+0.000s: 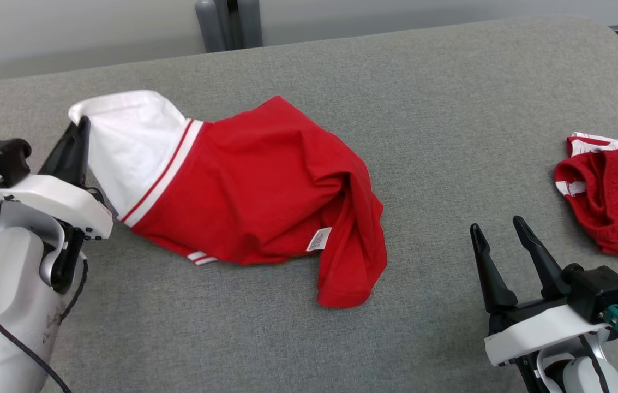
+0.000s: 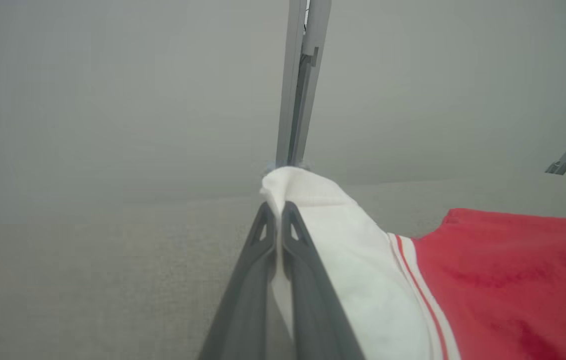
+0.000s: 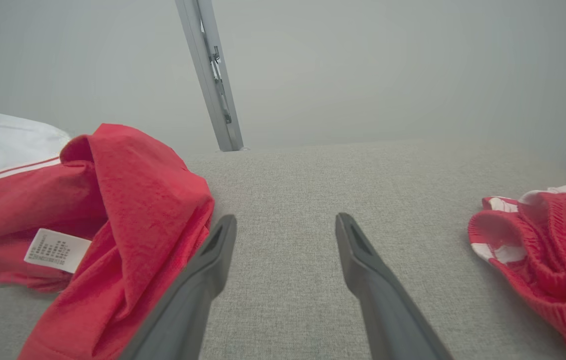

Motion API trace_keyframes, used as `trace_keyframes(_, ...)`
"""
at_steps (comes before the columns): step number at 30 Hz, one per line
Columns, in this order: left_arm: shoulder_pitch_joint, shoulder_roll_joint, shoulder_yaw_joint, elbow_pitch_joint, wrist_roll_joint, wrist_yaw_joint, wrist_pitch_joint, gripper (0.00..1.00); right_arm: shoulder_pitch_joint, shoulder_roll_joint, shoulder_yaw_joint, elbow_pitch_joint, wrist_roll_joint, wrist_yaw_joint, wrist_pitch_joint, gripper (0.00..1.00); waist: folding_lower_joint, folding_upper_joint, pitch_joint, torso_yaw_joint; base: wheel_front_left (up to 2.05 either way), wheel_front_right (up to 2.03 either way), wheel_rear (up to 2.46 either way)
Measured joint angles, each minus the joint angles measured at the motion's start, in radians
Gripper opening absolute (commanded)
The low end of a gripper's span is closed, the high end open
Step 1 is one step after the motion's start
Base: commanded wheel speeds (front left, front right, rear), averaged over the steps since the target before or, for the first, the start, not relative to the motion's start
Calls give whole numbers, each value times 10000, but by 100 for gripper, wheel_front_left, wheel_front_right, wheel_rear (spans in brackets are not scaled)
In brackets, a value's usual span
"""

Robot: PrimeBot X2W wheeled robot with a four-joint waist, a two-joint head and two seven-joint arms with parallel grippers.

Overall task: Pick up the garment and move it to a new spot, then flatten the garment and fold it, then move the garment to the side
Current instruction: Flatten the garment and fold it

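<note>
A red garment [image 1: 265,191] with a white sleeve and white stripes lies crumpled on the grey padded table [image 1: 423,98], left of centre. My left gripper [image 1: 77,131] is shut on the white sleeve's edge at the garment's left end; in the left wrist view its fingers [image 2: 258,250] pinch the white cloth of the garment [image 2: 352,250] between them. My right gripper [image 1: 499,232] stands open at the lower right, apart from the garment, with bare table between its fingers [image 3: 362,250]. The garment [image 3: 113,210] with its white label shows left of them.
A second red piece with white trim [image 1: 614,196], also seen as red cloth [image 3: 547,250] in the right wrist view, lies at the table's right edge. A grey post [image 1: 227,24] stands behind the table's far edge.
</note>
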Motion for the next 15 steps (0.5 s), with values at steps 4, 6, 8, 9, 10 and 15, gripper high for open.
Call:
trace_keyframes(4, 5, 282, 117, -997, 226, 173, -320, 0, 23, 2, -151, -4, 2, 0, -42, 100, 0, 0, -37, 164, 0, 0, 0)
trace_keyframes(6, 246, 439, 194, -1707, 389, 320, -378, 0, 40, 2, -215, -13, 0, 0, -42, 100, 0, 0, -41, 260, 0, 0, 0)
trace_keyframes(8, 752, 566, 267, -2523, 516, 495, -430, 0, 51, 2, -293, -58, -2, 0, -42, 100, 0, 0, -32, 372, 0, 0, 0)
trace_keyframes(9, 1072, 658, 341, -2953, 619, 593, -433, 0, 54, 0, -318, -71, -6, 0, -40, 100, 0, 0, -25, 429, 0, 0, 0)
trace_keyframes(10, 1386, 709, 431, -3365, 637, 658, -441, 0, 72, 0, -364, -81, -12, 0, -40, 100, 0, 0, -22, 486, 0, 0, 0)
trace_keyframes(15, 3254, 882, 761, -4997, 652, 1049, -458, 0, 83, 6, -485, -128, -109, 0, 29, 100, 0, 0, -54, 770, 0, 0, 0)
